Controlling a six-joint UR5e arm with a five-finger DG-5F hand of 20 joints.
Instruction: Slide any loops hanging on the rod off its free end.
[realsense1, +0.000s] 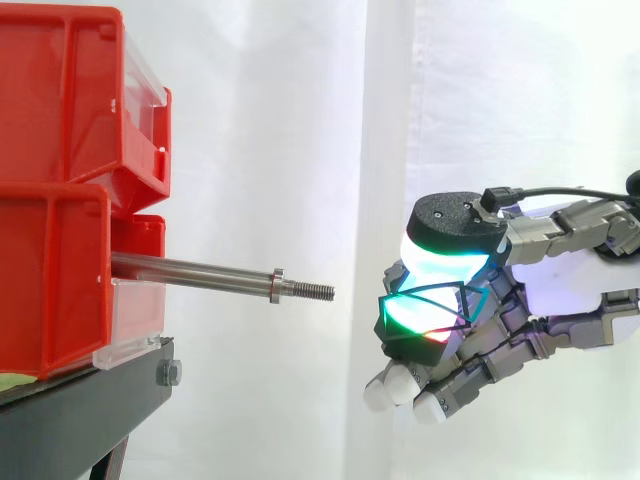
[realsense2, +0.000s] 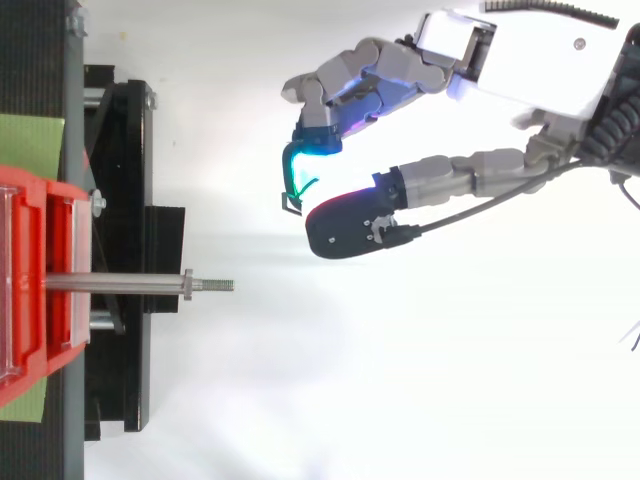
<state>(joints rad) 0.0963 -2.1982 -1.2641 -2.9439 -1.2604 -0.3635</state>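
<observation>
Clear of the rod (realsense1: 195, 270) — hand (realsense1: 562, 255) pinches loop (realsense1: 422, 289).

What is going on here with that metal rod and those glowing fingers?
A robot hand has the job of sliding loops off a metal rod that sticks out level from stacked red bins on a black stand. Right now the rod is bare up to its threaded free end. The robot hand hangs beyond that end, clear of it, pinching a thin green loop between thumb and fingertips.
</observation>
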